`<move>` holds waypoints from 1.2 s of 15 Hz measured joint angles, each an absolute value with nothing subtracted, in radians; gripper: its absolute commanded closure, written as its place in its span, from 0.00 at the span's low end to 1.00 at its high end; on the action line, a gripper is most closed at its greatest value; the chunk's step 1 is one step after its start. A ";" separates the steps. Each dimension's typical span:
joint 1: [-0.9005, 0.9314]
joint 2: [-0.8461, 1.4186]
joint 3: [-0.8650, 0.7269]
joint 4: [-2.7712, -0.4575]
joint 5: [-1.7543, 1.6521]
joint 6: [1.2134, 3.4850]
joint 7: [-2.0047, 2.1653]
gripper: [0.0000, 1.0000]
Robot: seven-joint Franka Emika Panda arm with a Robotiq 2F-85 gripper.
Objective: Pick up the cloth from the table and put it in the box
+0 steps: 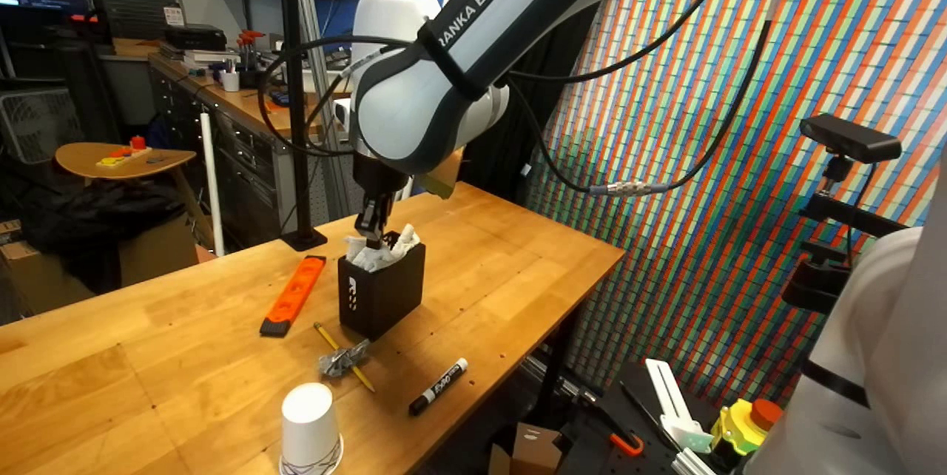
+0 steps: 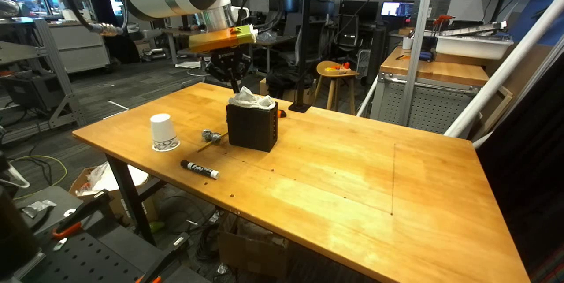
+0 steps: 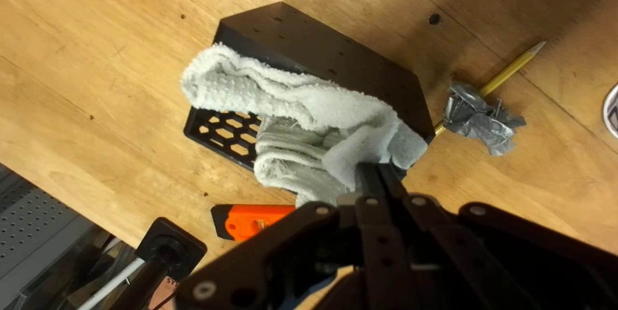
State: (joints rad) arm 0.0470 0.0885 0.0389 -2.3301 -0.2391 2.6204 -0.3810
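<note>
The whitish cloth (image 1: 375, 258) is bunched in the top of the black box (image 1: 385, 294), with folds standing above the rim. Both also show in an exterior view, the cloth (image 2: 252, 99) above the box (image 2: 250, 126). In the wrist view the cloth (image 3: 289, 100) lies across the box (image 3: 333, 54) and hangs over its edges, leaving part of the honeycomb wall bare. My gripper (image 3: 377, 167) points down with its fingers together, tips against the cloth at one end of the box. I see no cloth between the fingers; the very tips are partly hidden.
An orange level-like tool (image 1: 294, 296) lies beside the box. A pencil (image 1: 362, 377) with crumpled grey tape (image 1: 344, 359), a marker (image 1: 438, 386) and an upside-down paper cup (image 1: 309, 423) are on the table. A black post (image 2: 304, 53) stands at the table's edge.
</note>
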 measured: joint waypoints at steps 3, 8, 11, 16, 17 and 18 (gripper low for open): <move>0.045 0.092 0.037 -2.330 -0.246 2.621 -0.381 0.93; 0.045 0.129 0.038 -2.325 -0.246 2.628 -0.381 0.93; 0.044 0.159 0.038 -2.311 -0.246 2.644 -0.380 0.93; 0.028 0.207 0.029 -2.274 -0.246 2.665 -0.380 0.93; 0.022 0.216 0.027 -2.268 -0.246 2.666 -0.380 0.93; 0.017 0.224 0.026 -2.261 -0.246 2.668 -0.380 0.93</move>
State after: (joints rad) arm 0.0170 0.2243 0.0262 -2.2610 -0.2462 2.6675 -0.3796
